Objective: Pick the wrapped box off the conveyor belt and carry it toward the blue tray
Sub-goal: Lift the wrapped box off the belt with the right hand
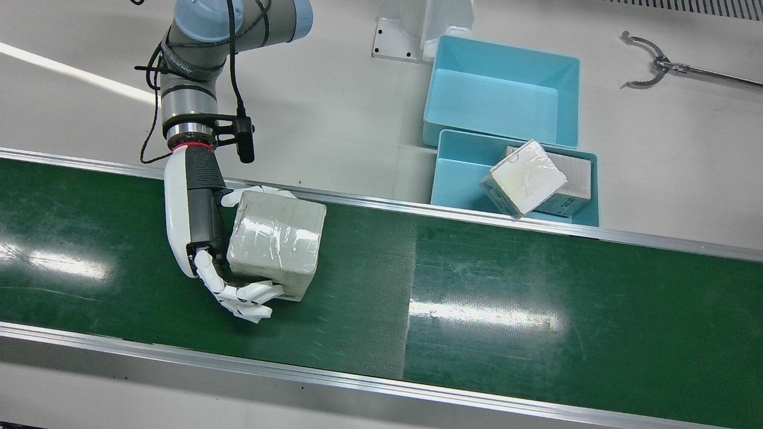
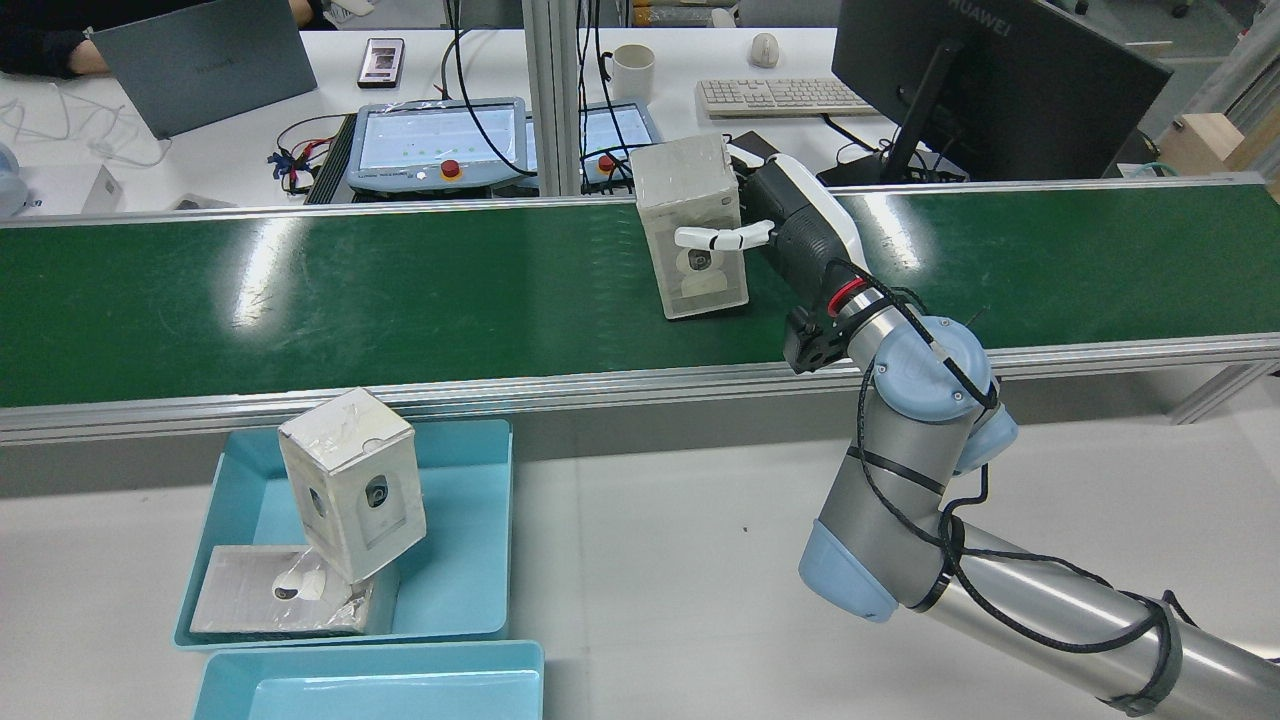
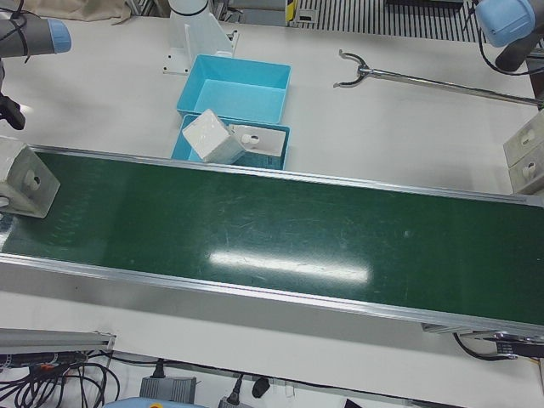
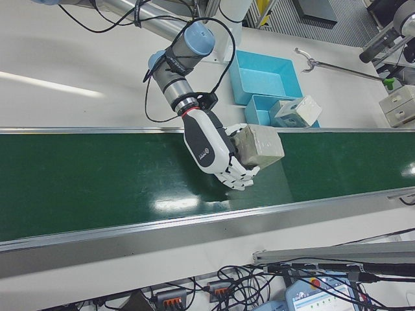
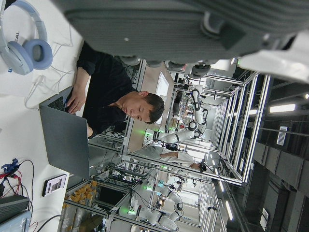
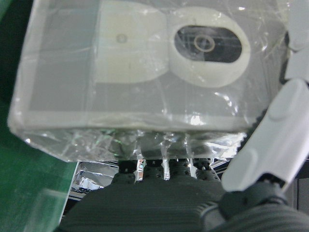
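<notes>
Now right hand (image 1: 205,238) clasps wrapped box (image 1: 277,241), fingers (image 1: 253,296) wrapping both sides, over conveyor belt (image 1: 536,298).

1. The green belt (image 1: 536,298) lies bare between the held box (image 1: 275,241) and the trays.
2. The near blue tray (image 1: 453,179) already holds two boxes (image 1: 524,179).
3. The far tray (image 1: 501,101) stands empty.

Wrap: the grey cardboard box (image 1: 276,243) wears crinkled, glossy clear film.
Belt: the green conveyor belt (image 1: 536,310) is finely textured with a sheen, edged by brushed metal rails (image 1: 381,381).
Trays: the light blue plastic trays (image 1: 503,98) look smooth, matt.
Hand: the white-and-black right hand (image 1: 205,238) has glossy plastic shells.
</notes>
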### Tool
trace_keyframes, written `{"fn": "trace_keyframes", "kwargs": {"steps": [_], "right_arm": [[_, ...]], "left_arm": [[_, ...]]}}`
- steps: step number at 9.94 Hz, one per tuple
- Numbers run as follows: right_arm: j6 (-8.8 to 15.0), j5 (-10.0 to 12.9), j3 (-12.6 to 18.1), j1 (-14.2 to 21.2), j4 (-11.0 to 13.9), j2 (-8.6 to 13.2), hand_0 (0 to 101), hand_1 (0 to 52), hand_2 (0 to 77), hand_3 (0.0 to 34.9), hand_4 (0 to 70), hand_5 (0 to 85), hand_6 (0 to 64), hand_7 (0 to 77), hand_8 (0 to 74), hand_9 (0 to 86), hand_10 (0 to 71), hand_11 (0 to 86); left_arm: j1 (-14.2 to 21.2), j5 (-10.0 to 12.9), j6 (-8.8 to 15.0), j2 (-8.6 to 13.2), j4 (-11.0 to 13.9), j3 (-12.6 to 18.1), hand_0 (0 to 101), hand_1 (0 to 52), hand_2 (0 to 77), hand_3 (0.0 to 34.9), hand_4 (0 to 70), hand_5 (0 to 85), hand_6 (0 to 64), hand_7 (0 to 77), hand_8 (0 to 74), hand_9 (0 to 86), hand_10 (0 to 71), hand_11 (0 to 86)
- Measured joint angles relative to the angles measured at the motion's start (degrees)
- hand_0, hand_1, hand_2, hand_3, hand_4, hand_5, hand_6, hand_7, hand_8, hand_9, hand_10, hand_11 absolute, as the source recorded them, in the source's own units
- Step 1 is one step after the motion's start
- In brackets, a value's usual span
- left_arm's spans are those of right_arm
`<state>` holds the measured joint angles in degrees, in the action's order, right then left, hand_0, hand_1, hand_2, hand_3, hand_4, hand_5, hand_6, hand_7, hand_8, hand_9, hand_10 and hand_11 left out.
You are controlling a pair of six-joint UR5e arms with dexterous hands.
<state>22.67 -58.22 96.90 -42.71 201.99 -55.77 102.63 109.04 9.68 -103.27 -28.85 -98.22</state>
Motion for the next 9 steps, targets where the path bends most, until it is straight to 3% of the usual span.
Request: {"fn": "trace_keyframes", "kwargs": {"steps": [1, 2, 3, 4, 5, 6, 7, 9], "right_arm": [[0.0, 0.2, 0.2, 0.0, -0.2, 0.0, 40, 1.6, 23.5, 0.0, 14.7, 48.5, 25.1, 36.0, 24.5, 31.1, 19.1, 26.7], [-0.1, 0.3, 0.6, -0.1, -0.2, 0.0, 40, 1.6, 23.5, 0.0, 14.7, 48.5, 25.1, 36.0, 24.5, 31.1, 19.1, 26.7], [-0.2, 0.3, 1.3, -0.2, -0.2, 0.0, 38, 0.0, 17.5, 0.0, 21.3, 63.8, 34.9, 44.7, 41.5, 47.5, 32.2, 43.1], [-0.2, 0.4, 2.4, -0.4, -0.2, 0.0, 39, 0.0, 24.0, 0.0, 21.8, 72.0, 38.7, 51.3, 49.1, 55.1, 36.0, 50.7], [-0.2, 0.5, 3.5, -0.5, -0.2, 0.0, 39, 0.5, 22.9, 0.0, 17.5, 68.7, 52.9, 77.4, 60.5, 73.1, 33.8, 46.4], [-0.2, 0.5, 4.7, -0.6, -0.2, 0.0, 39, 1.1, 24.0, 0.0, 17.5, 68.7, 52.9, 77.4, 60.5, 73.1, 33.8, 46.4], [-0.1, 0.5, 6.1, -0.6, -0.2, 0.1, 39, 1.1, 24.0, 0.0, 20.2, 69.8, 58.4, 77.4, 60.0, 75.3, 32.7, 45.8], [0.1, 0.6, 9.4, -0.1, -0.2, 0.1, 39, 1.6, 22.9, 0.0, 20.2, 70.4, 61.1, 77.4, 58.4, 73.6, 30.5, 45.3]], "left_arm": [[0.0, 0.0, 0.0, 0.0, 0.0, 0.0, 0, 0.0, 0.5, 0.0, 0.0, 1.1, 0.0, 0.0, 0.0, 0.0, 0.5, 0.0], [0.0, 0.0, 0.0, 0.0, 0.0, 0.0, 0, 0.0, 0.5, 0.0, 0.0, 1.1, 0.0, 0.0, 0.0, 0.0, 0.5, 0.0], [0.0, 0.0, 0.0, 0.0, 0.0, 0.0, 0, 0.0, 1.1, 0.0, 0.0, 1.1, 0.0, 0.0, 0.0, 0.0, 0.5, 0.0], [0.0, 0.0, 0.0, 0.0, 0.0, 0.0, 0, 0.0, 1.1, 0.0, 0.0, 1.1, 0.0, 0.0, 0.0, 0.0, 0.0, 0.0], [0.0, 0.0, 0.0, 0.0, 0.0, 0.0, 0, 0.0, 1.1, 0.0, 0.0, 1.1, 0.0, 0.0, 0.0, 0.0, 0.0, 0.0], [0.0, 0.0, 0.0, 0.0, 0.0, 0.0, 0, 0.0, 0.5, 0.0, 0.0, 1.1, 0.0, 0.0, 0.0, 0.0, 0.0, 0.0], [0.0, 0.0, 0.0, 0.0, 0.0, 0.0, 0, 0.0, 0.5, 0.0, 0.0, 1.1, 0.0, 0.0, 0.0, 0.0, 0.0, 0.0], [0.0, 0.0, 0.0, 0.0, 0.0, 0.0, 0, 0.0, 0.5, 0.0, 0.0, 1.1, 0.0, 0.0, 0.0, 0.0, 0.5, 0.0]]}}
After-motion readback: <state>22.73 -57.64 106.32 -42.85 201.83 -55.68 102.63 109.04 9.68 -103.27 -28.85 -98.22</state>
